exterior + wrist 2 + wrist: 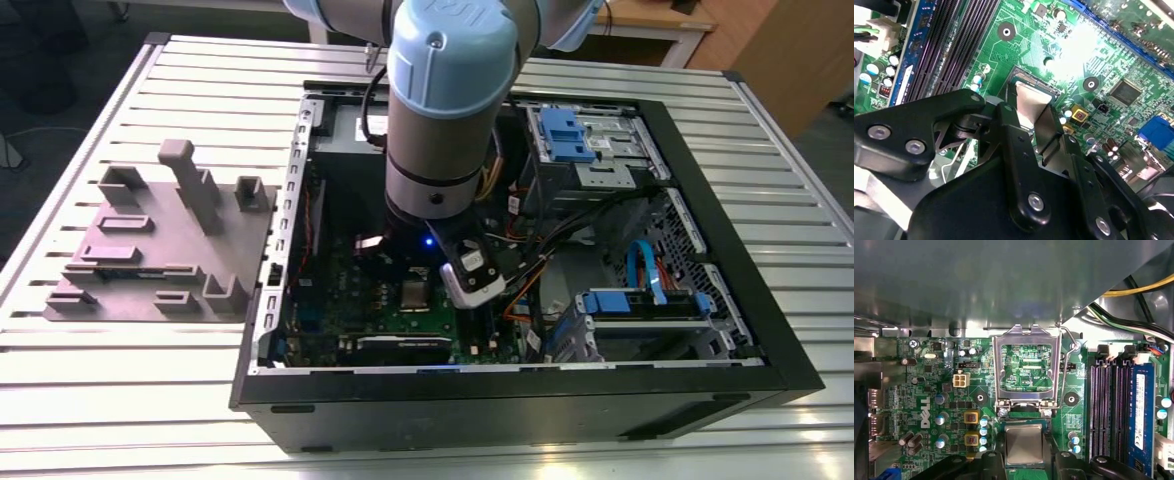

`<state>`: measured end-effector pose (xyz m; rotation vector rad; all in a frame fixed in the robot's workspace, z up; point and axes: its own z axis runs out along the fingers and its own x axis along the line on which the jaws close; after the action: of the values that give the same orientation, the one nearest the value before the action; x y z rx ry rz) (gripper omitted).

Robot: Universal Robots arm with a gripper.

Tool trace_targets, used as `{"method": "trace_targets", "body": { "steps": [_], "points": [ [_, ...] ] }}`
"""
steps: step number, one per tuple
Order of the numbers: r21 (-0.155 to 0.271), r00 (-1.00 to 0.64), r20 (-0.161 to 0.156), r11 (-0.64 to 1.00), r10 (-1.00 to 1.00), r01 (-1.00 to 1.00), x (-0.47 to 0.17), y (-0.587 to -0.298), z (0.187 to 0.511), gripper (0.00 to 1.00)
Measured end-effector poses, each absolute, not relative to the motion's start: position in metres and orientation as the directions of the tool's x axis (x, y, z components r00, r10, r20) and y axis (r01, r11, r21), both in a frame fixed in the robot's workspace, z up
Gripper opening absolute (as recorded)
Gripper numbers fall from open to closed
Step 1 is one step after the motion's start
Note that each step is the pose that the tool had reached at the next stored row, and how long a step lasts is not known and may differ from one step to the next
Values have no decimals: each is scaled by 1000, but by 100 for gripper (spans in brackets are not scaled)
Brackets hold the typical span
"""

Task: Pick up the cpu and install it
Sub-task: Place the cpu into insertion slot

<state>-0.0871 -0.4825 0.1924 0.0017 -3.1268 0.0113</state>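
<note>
Motherboard (929, 390) in open case (534, 410) | gripper (1024, 459) pinches cpu (1024, 442) between its fingers (990, 461) | beside raised socket frame (997, 370)

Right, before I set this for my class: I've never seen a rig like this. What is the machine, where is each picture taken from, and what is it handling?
The thick grey and blue tube is a robot arm. It reaches into an open computer case lying on a slatted metal table. The exterior view comes from a camera standing off the arm. Both wrist views come from cameras riding on the arm, looking at the green motherboard. A grey-mauve plastic block stands on the table beside the case, at the exterior view's left. The gripper is down at the cpu, a small silvery square beside the opened metal socket frame. Whether it is gripping the chip cannot be told.
</note>
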Motion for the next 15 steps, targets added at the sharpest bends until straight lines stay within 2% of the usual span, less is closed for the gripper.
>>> {"method": "trace_targets", "body": {
  "steps": [15],
  "points": [
    [3,-1000,15,1000,1,1,-87,-486,195,39]
  ]
}}
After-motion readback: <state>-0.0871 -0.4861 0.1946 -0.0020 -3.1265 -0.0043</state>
